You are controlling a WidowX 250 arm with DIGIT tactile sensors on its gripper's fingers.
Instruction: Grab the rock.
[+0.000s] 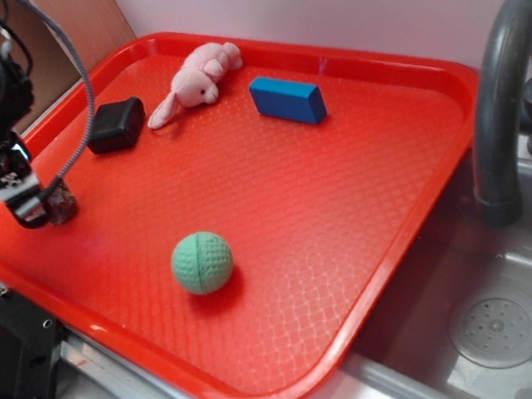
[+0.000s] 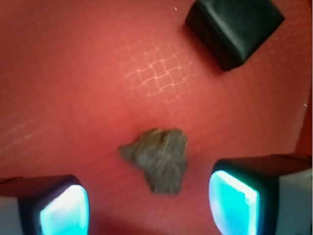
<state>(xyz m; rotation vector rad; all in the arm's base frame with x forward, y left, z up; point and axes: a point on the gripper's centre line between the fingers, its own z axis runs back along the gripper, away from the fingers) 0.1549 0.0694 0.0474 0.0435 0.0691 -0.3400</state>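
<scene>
**Inspector:** Reporting on the claw first, please.

**Operator:** My gripper (image 1: 45, 207) sits low over the near-left part of the red tray (image 1: 366, 194). Its fingers (image 2: 230, 196) are spread apart and hold nothing. The wrist view shows one pad at each lower corner with the rock between them.

**Inspector:** Location of the rock?

**Operator:** The rock (image 2: 159, 159) lies on the tray floor between my two fingers, closer to the right one in the wrist view, touching neither. In the exterior view it shows as a small dark lump (image 1: 62, 203) just beside my fingertips.

**Inspector:** Other items on the tray?

**Operator:** A black block (image 1: 116, 125) lies near the rock, toward the far edge. A pink plush rabbit (image 1: 195, 82) and a blue block (image 1: 287, 99) lie along the far side. A green ball (image 1: 201, 262) sits near the front, well apart from the rock.
</scene>
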